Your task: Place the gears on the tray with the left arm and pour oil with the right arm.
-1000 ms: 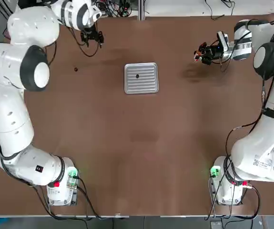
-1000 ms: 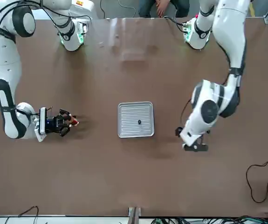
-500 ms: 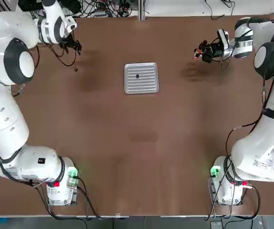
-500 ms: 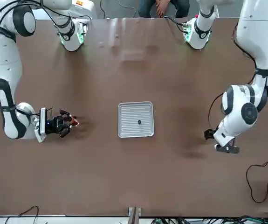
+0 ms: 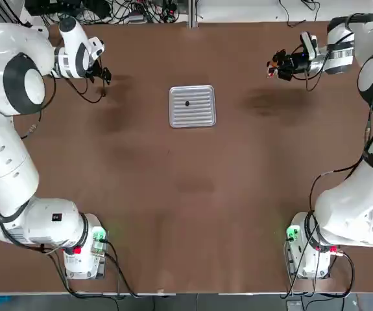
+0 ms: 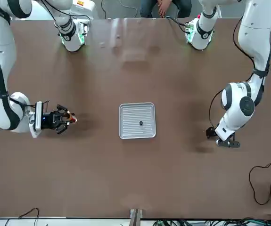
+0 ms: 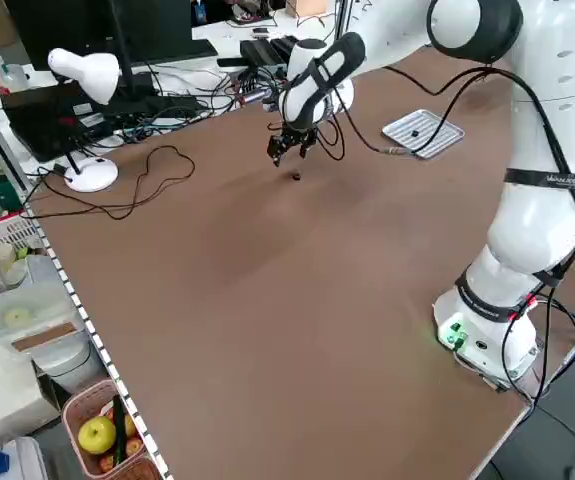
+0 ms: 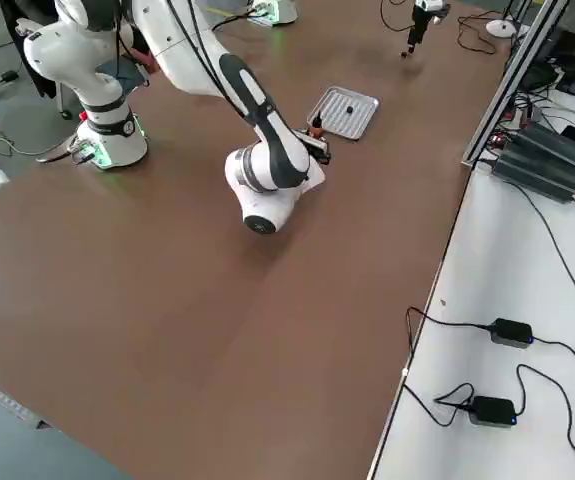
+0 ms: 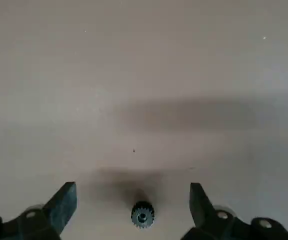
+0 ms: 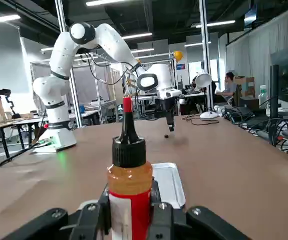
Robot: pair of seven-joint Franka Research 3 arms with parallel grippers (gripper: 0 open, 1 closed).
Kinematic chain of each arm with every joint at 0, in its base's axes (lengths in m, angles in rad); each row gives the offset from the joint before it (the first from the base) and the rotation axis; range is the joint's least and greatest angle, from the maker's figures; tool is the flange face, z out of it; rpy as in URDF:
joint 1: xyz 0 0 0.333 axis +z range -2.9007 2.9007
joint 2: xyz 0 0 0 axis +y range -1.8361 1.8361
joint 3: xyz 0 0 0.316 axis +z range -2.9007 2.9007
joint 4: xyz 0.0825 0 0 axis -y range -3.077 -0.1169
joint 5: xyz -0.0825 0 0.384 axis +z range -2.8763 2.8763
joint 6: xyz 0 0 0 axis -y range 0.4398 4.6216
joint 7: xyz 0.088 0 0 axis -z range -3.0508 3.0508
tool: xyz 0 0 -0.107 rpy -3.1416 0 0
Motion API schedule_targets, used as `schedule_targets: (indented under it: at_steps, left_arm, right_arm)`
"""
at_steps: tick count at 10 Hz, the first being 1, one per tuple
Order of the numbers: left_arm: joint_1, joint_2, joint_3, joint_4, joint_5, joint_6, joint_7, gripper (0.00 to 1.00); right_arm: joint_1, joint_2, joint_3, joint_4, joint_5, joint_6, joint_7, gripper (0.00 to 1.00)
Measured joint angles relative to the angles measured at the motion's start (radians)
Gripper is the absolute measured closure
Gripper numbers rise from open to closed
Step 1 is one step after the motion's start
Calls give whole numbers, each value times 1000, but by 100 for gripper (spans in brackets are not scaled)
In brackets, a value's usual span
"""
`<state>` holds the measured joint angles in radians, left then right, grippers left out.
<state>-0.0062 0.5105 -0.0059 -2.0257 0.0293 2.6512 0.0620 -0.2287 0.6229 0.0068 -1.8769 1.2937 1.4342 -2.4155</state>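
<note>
We see the light-brown tabletop (image 5: 192, 194) with the small square silvery metal tray (image 5: 201, 120), ribbed and round-cornered, lying toward its far side between the two arms. One tiny dark round gear (image 5: 187, 103) already sits on the tray, slightly left of its middle. At the far left, we find the left black two-finger gripper (image 9: 133, 192) pointing down over the table, its fingers spread wide with nothing between them. Just beneath it, the other tiny black toothed gear (image 9: 142, 215) lies on the tabletop, left of the tray and well apart from it. At the far right, we have the right black two-finger gripper (image 10: 130, 205) above the table, its fingers pinching the slim orange-red oil bottle (image 10: 130, 180) with its white label and black cap. We see the bottle upright, its red tip uppermost, to the right of the tray and apart from it. Beyond the table's near edge, a person's hand (image 6: 164, 7) shows between the arms' bases.
</note>
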Motion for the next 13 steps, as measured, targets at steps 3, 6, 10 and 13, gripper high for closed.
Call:
schedule_targets:
  at_steps: [3, 6, 10, 13]
  left_arm:
    - [0, 1, 0, -49, 0, 54, -3, 3]
    - [0, 8, 0, -77, 0, 67, -4, 6]
    - [0, 10, -1, -86, 0, 67, -4, 19]
    - [0, 8, -2, -87, 0, 68, -2, 30]
  right_arm:
    - [45, -65, 0, -110, 0, 14, 42, 70]
    - [102, -93, 0, -178, 9, 40, 71, 70]
    - [137, -105, 0, -218, 40, 62, 91, 70]
    - [143, -119, 0, -222, 40, 73, 102, 70]
